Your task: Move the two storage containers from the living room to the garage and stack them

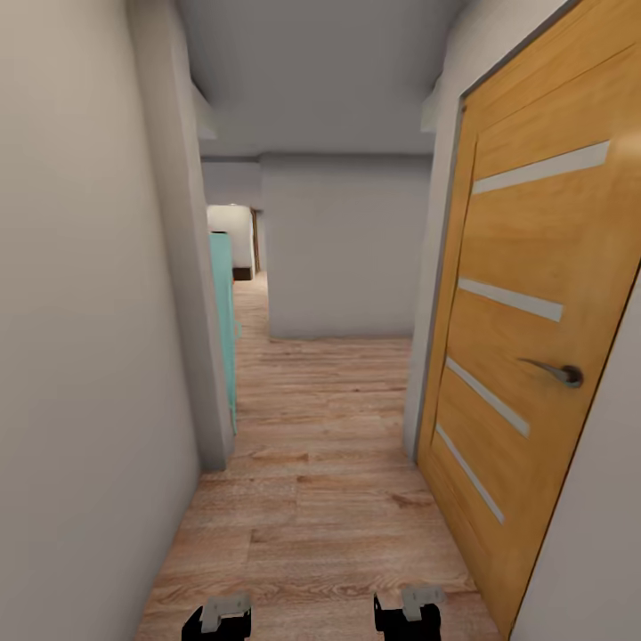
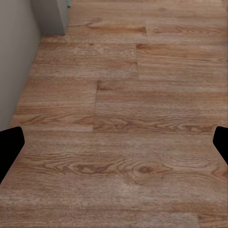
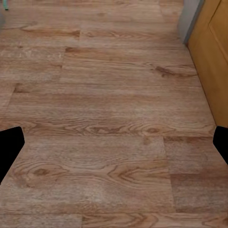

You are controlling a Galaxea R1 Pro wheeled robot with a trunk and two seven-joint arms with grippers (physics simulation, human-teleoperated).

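The robot faces down a narrow hallway with a light wood plank floor (image 1: 320,463) and plain pale walls. An orange-wood door (image 1: 525,356) with frosted strips and a metal handle (image 1: 556,372) stands closed along the right side; a teal panel (image 1: 223,312) sits past the left wall corner. The left gripper (image 2: 114,142) and right gripper (image 3: 114,142) hang low over the planks, fingers spread wide apart and empty.

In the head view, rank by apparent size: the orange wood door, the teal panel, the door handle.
1. Orange wood door, by far the largest; it is also nearest the camera.
2. Teal panel, a narrow strip partly hidden by the wall.
3. Door handle, smallest.
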